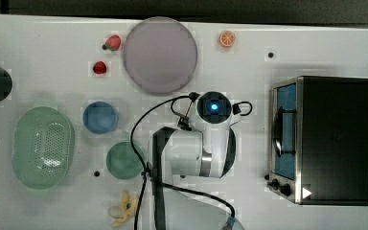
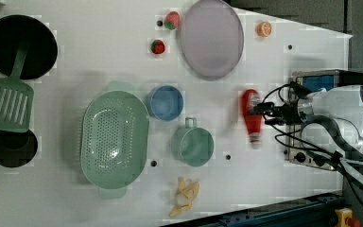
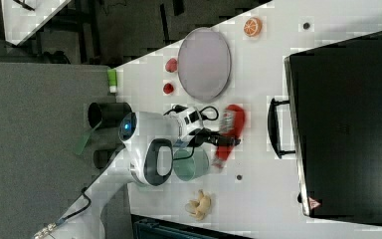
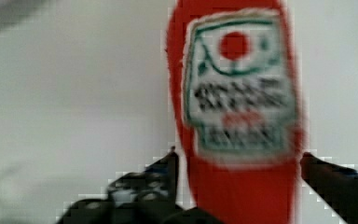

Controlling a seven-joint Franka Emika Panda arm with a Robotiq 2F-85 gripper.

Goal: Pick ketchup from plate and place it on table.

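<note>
Ketchup [image 4: 240, 116] is filling the wrist view for us, between the gripper [image 4: 240, 175] fingers [image 4: 165, 170], which we are seeing spread wide, small gaps either side. We are noting it dropping toward the table [image 2: 99, 56], off the plate [image 2: 211, 38], between mug [image 2: 193, 145] and oven [image 2: 312, 80].

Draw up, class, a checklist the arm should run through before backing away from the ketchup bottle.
1. Ketchup bottle off the plate: ok.
2. Bottle lying on the white table: not yet, it is still dropping.
3. Gripper fingers spread, a gap on each side of the bottle in the wrist view: ok.
4. Bottle at rest: not yet, it looks blurred.
5. Bottle apart from the green mug and the toaster oven: ok.
</note>
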